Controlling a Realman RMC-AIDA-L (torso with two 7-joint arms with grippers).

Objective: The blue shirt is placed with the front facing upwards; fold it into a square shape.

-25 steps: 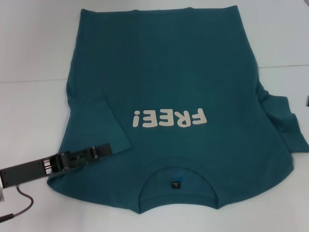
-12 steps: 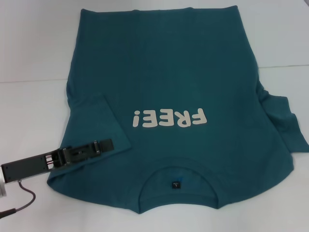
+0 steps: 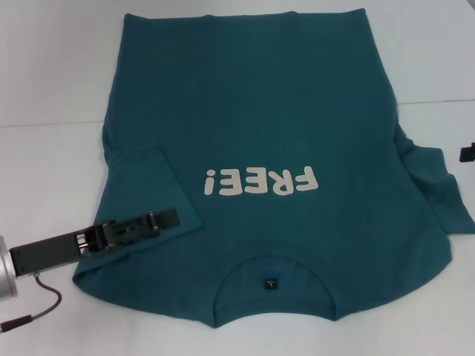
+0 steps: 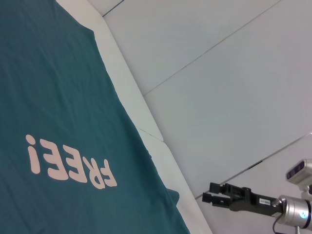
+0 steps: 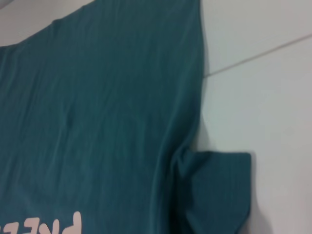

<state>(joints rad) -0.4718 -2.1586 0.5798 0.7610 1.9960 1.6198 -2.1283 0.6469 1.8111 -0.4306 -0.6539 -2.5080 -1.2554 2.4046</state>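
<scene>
1. Head view: the blue shirt (image 3: 274, 141) lies flat on the white worktop (image 3: 44, 178), front up, collar toward the robot, hem at the far side. The white "FREE!" print (image 3: 261, 182) reads upside down from here. A small dark neck label (image 3: 272, 282) sits inside the collar opening. The sleeve on the robot's left is folded in over the body of the shirt; the sleeve on the right lies spread outward on the worktop. The left tool (image 3: 167, 218) lies low over that folded sleeve, fingertips at the sleeve's edge; its fingers are open, and no cloth is pinched between them. A cable (image 3: 41, 304) trails from the left arm over the worktop. Only a dark sliver of the right tool (image 3: 467, 152) shows at the frame edge, beside the spread sleeve; its state does not show here.

2. Left wrist view: teal cloth with the "FREE!" print (image 4: 70, 165) fills one side, the pale worktop (image 4: 219, 97) the other. The right tool (image 4: 213, 193) appears farther off, held clear of the shirt, its two dark fingers a small gap apart, nothing between them.

3. Right wrist view: the shirt's side edge and the spread sleeve (image 5: 222, 190) lie on the worktop (image 5: 263, 107); part of the print (image 5: 58, 225) shows at the frame edge. No tool is in view here.
</scene>
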